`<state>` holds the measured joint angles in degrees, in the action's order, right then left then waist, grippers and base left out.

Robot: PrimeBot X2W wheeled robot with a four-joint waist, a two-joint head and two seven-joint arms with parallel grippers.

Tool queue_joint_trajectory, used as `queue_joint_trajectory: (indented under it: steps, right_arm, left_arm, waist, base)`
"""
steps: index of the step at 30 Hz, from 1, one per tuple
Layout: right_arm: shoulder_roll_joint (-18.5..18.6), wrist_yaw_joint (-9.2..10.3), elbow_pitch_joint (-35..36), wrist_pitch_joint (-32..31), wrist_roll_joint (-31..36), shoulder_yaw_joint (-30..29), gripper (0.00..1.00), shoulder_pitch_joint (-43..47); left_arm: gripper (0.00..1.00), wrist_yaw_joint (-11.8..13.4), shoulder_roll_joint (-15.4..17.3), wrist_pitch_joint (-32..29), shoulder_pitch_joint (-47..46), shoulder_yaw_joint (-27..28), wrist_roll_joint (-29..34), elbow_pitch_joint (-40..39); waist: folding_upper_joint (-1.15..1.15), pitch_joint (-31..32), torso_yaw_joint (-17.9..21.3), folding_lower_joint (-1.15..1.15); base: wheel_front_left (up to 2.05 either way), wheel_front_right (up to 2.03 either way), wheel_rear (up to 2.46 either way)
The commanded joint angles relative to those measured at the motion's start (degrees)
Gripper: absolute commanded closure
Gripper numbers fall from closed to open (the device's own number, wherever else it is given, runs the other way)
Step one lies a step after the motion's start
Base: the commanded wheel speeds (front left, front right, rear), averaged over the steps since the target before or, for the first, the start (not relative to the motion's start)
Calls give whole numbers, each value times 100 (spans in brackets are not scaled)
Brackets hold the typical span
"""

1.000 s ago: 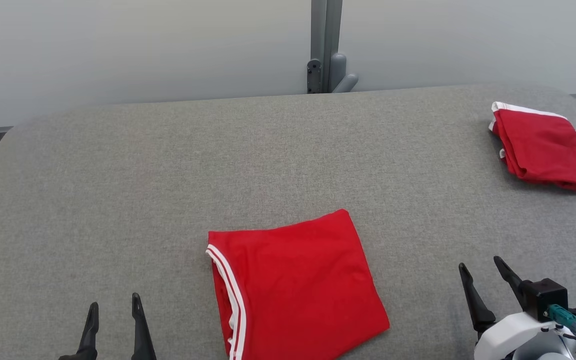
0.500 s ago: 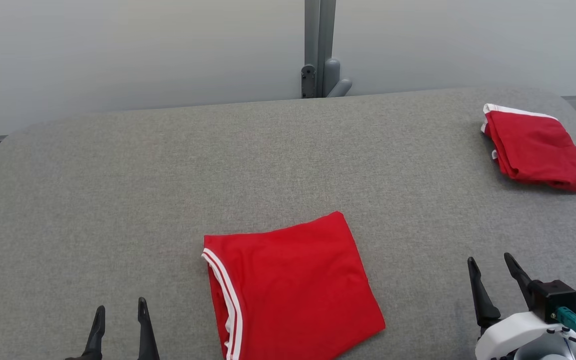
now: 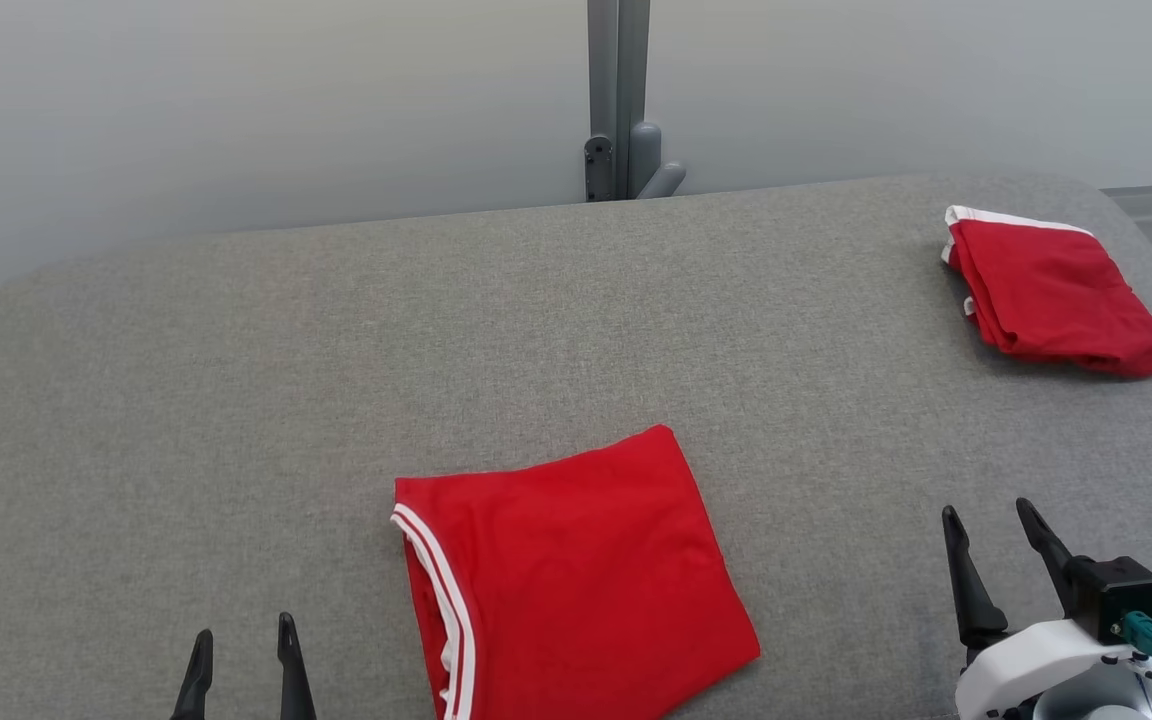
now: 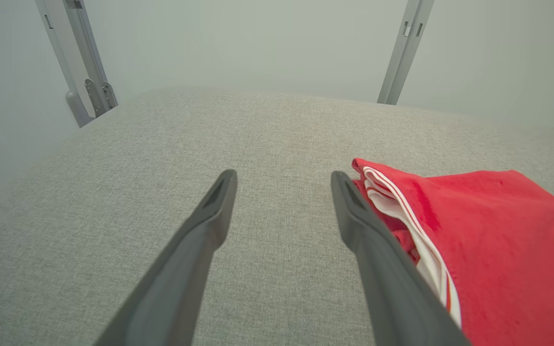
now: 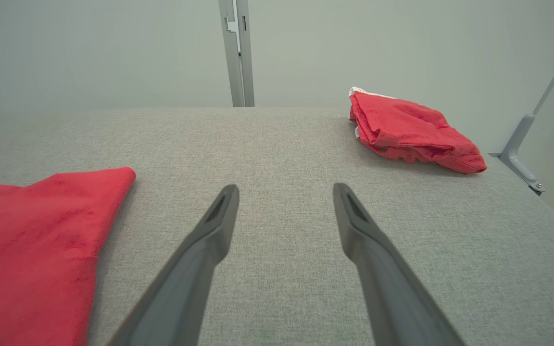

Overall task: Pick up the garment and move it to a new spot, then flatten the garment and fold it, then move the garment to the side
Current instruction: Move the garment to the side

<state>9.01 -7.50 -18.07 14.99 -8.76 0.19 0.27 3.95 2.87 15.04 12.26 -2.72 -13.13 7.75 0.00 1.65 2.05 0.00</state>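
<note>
Left gripper (image 3: pixel 244 625): seen at 7 o'clock in the head view, over bare grey fabric. Its fingers are spread wide and nothing is held between them.
Bench (image 3: pixel 336 350): covered in grey woven fabric, with rounded far corners. Both garments are carried on it.
Folded garment (image 3: pixel 576 580): red, laid flat at 6 o'clock in the head view, near the front edge, between the two grippers. A white-striped trim is seen along its 9 o'clock side. In the left wrist view that trimmed edge is found just beside one finger, at its 3 o'clock; whether they touch cannot be told.
Post (image 3: pixel 616 100): grey metal, set upright at 12 o'clock behind the bench, against a pale wall (image 3: pixel 236 100).
Right gripper (image 3: pixel 987 506): seen at 5 o'clock in the head view, with its fingers parted and empty. In its wrist view the folded garment is placed at 8 o'clock and the other one at 1 o'clock, both well apart from the fingers.
Second garment (image 3: pixel 1046 295): red with a white edge, loosely bundled at 2 o'clock, near the far right corner.
</note>
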Motion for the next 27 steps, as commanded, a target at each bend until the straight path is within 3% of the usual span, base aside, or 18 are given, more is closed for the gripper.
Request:
queue_joint_trajectory:
  steps: [1, 7, 11, 16, 21, 27]
  right_arm:
    - [23, 4, 50, 24, 62, -28, 0, 15]
    - [-71, 4, 193, -144, -91, 146, 0, -134]
    - [290, 7, 621, -1341, -585, 1289, 0, -398]
    - [614, 4, 1017, -3024, -1229, 1925, 0, -971]
    - [506, 3, 631, -3990, -1694, 2094, 0, -1398]
    - [335, 5, -184, -4042, -2008, 2194, 0, -1866]
  left_arm:
    - [0, -45, 8, 16, 16, 16, 8, 14]
    - [0, -18, 8, 15, -28, -31, -1, 3]
    - [0, -39, 9, 15, 7, -53, 48, 90]
    - [0, -53, 9, 16, -157, -155, 13, 129]
    - [0, 6, 10, 15, -364, -270, -28, 160]
    - [0, 58, 10, 15, -589, -408, 9, 303]
  waist:
    - [0, -1, -2, 0]
    - [0, -38, -40, 0]
    - [0, -94, -109, 0]
    - [0, -330, -242, 0]
    - [0, -604, -464, 0]
    - [0, -866, -699, 0]
  base:
    - [0, 0, 0]
    - [0, 0, 0]
    - [0, 0, 0]
    - [0, 0, 0]
    - [0, 0, 0]
    - [0, 0, 0]
